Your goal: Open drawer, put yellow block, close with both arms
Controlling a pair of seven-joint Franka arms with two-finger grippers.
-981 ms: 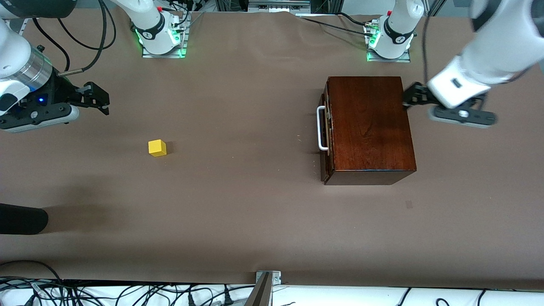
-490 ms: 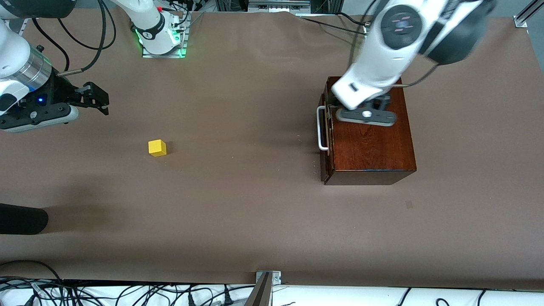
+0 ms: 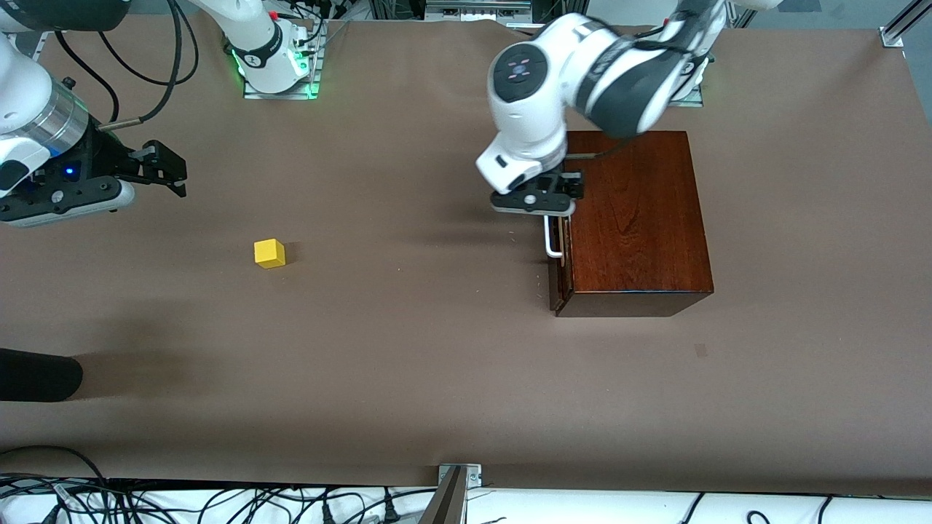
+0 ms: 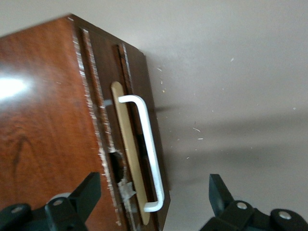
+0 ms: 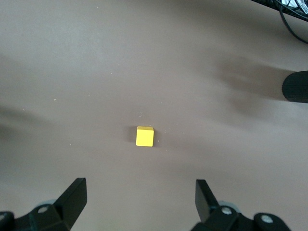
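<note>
- No brand, label or readable writing shows on any item; the only marks are faint coloured dashes on the round cap of the left arm's joint, too small to read.
- The glossy dark-brown wooden box (image 3: 633,218) sits on the brown tabletop (image 3: 408,349) toward the left arm's end, with its drawer (image 4: 126,144) closed, or nearly so; only a thin edge of the front panel shows from the front camera.
- The white U-shaped handle (image 4: 147,154) is partly covered by the left arm in the front view; its end nearer to the camera sticks out.
- The left gripper (image 3: 553,191) hovers over the handle, fingers released and spread wide, straddling it without touching.
- The small bright yellow cube (image 3: 269,253) lies on the bare tabletop toward the right arm's end, at about 9 o'clock from the box and well apart from it.
- The right gripper (image 3: 166,173) waits in the air at roughly 10 o'clock from the cube, jaws apart, grasping nothing.
- A black rounded object (image 3: 36,375) is cut off by the frame edge; I cannot tell what it is.
</note>
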